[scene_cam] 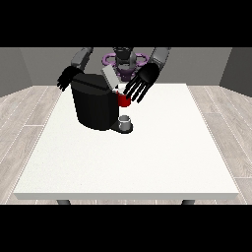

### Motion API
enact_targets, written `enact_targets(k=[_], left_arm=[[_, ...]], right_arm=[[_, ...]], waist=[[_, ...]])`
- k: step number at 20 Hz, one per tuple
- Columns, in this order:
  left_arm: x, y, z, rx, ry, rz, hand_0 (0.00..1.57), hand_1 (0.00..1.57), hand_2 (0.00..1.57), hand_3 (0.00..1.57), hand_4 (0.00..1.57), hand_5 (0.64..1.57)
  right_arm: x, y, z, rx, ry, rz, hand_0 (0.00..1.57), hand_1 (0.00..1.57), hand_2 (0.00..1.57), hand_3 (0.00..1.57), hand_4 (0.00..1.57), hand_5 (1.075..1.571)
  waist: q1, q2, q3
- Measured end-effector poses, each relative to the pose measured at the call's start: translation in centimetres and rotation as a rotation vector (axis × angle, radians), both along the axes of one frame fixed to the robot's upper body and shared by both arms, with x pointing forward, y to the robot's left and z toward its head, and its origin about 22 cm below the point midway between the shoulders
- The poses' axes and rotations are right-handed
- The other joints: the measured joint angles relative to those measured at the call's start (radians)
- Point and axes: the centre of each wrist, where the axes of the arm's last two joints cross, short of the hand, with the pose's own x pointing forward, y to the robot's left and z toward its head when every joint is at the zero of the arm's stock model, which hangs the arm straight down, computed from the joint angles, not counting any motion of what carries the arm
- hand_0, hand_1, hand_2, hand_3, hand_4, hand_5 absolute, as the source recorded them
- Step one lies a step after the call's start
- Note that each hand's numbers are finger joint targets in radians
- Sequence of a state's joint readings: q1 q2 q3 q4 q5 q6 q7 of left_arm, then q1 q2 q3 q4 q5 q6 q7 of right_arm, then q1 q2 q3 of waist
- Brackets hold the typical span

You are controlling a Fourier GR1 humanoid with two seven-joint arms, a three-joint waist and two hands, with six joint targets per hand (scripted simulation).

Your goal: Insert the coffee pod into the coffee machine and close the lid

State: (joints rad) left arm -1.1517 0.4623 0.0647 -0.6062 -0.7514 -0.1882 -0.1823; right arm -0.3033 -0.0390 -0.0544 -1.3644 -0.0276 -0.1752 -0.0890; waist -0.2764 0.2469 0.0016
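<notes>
At the upper left of the frame, the hand at the view's left (65, 78) hangs just behind the top left corner of the coffee machine (93, 104), its fingers (62, 85) relaxed and pointing downward, holding nothing. The machine is a black block standing on the white table (128, 157), left of centre near the far edge. Its grey lid (109, 77) is tilted up and open, leaning toward the upper left. Just right of the machine's top sits a red part (123, 100); I cannot tell whether the coffee pod lies in it. Below that, a small grey cup (125, 120) rests on the machine's low base. Further right, the hand at the view's right (143, 80) hovers over the red part, its fingers (136, 92) spread and straight, pointing down toward the lower left.
</notes>
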Motion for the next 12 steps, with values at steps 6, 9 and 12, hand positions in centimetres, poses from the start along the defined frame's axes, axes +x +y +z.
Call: enact_targets(k=[6,9,12], left_arm=[[0.0,-0.7,-1.0,0.002,0.042,-0.012,0.0,0.0,0.0,0.0,0.0,1.571],[-0.1,-1.2,-1.9,0.003,0.065,-0.011,0.0,0.0,0.0,0.0,0.0,1.571],[-0.3,-0.5,-3.2,-0.027,0.095,-0.012,0.0,0.0,0.0,0.0,0.0,1.571]], right_arm=[[-0.3,-0.3,-0.8,0.02,0.03,-0.022,0.0,0.0,0.0,0.0,0.41,1.571],[-1.0,-0.4,-1.8,0.029,0.051,-0.023,0.0,0.0,0.0,0.0,0.43,1.571],[-1.5,-0.8,-2.0,0.034,0.069,-0.026,0.0,0.0,0.0,0.0,0.4,1.571]], waist=[[0.025,-0.045,-0.0011],[0.033,-0.079,-0.0011],[0.046,-0.119,-0.0013]])
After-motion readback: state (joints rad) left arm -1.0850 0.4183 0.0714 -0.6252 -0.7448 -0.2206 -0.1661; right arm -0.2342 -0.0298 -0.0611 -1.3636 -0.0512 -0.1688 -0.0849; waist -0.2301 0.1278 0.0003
